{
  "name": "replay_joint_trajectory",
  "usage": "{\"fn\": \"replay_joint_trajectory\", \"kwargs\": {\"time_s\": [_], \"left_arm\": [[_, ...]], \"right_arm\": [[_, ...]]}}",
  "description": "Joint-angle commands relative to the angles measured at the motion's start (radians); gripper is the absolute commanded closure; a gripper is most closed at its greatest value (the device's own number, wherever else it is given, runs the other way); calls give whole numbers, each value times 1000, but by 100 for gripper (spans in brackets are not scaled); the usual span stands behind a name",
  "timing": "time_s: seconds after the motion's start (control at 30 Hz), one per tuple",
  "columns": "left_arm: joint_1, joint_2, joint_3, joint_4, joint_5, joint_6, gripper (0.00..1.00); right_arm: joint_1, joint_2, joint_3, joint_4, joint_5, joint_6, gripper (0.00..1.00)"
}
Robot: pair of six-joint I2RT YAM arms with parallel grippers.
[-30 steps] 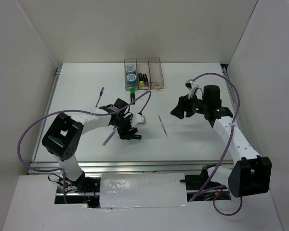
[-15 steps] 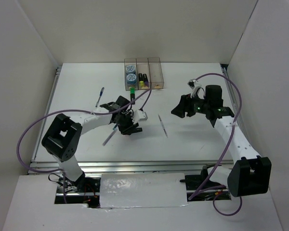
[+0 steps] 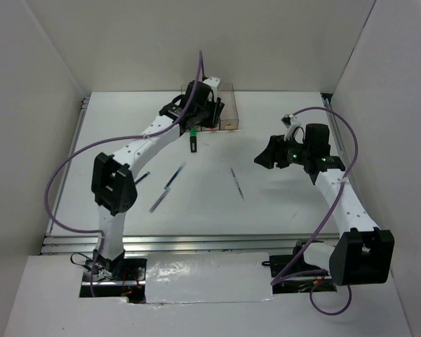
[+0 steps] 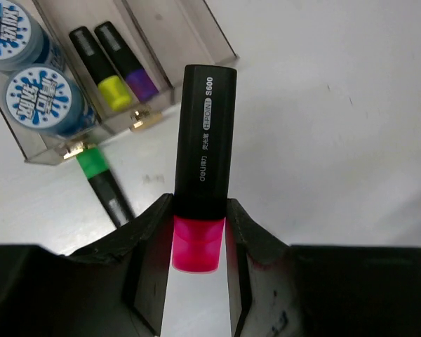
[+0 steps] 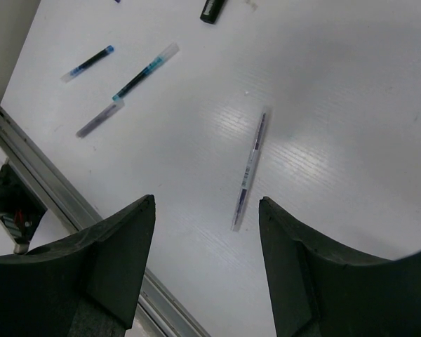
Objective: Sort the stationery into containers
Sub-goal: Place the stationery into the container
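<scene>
My left gripper (image 4: 200,208) is shut on a black highlighter with a pink cap (image 4: 204,161), held above the table just in front of the three joined clear boxes (image 4: 217,42). In the top view it (image 3: 198,118) hangs over the boxes (image 3: 226,100). The left box holds two round blue tubs. The middle box holds a yellow-capped (image 4: 102,72) and a purple-capped highlighter (image 4: 130,65). A green-capped highlighter (image 4: 102,179) lies on the table before the boxes (image 3: 194,141). My right gripper (image 3: 265,156) is open and empty above a thin pen (image 5: 250,166).
More pens lie on the table's left half (image 3: 174,175), (image 3: 158,200); the right wrist view shows them (image 5: 146,70), (image 5: 88,62), (image 5: 98,119). White walls close in the table. A metal rail (image 3: 196,242) runs along the near edge.
My left arm has swung from the middle of the table up to the boxes at the back, carrying the pink-capped highlighter. The right arm has barely moved.
</scene>
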Motion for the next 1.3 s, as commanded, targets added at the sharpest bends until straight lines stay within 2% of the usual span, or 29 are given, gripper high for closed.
{"fn": "replay_joint_trajectory", "kwargs": {"time_s": [0.0, 0.13, 0.37, 0.43, 0.6, 0.83, 1.03, 1.07, 1.17, 1.27], "left_arm": [[53, 145, 148, -30, -93, -201, 100], [65, 260, 283, 52, -161, -192, 100], [86, 337, 235, 337, -254, -134, 100], [94, 358, 233, 401, -242, -123, 100], [103, 413, 260, 445, -213, -128, 100], [102, 475, 284, 498, -228, -137, 91], [102, 524, 300, 530, -244, -134, 77], [102, 529, 304, 532, -242, -136, 57], [100, 530, 305, 540, -250, -134, 32], [102, 507, 305, 540, -267, -123, 29]], "right_arm": [[-5, -2, 25, 37, -12, 23, 33], [-34, 10, 25, 45, -11, 28, 33], [-84, 23, 34, 11, -18, 2, 33], [-93, 30, 31, 8, -21, -4, 33], [-111, 58, 34, -1, -33, -8, 33], [-124, 65, 54, -14, -46, -11, 33], [-136, 70, 63, -30, -52, -21, 33], [-137, 70, 66, -32, -53, -23, 33], [-140, 70, 68, -40, -55, -26, 32], [-140, 72, 72, -38, -55, -24, 32]]}}
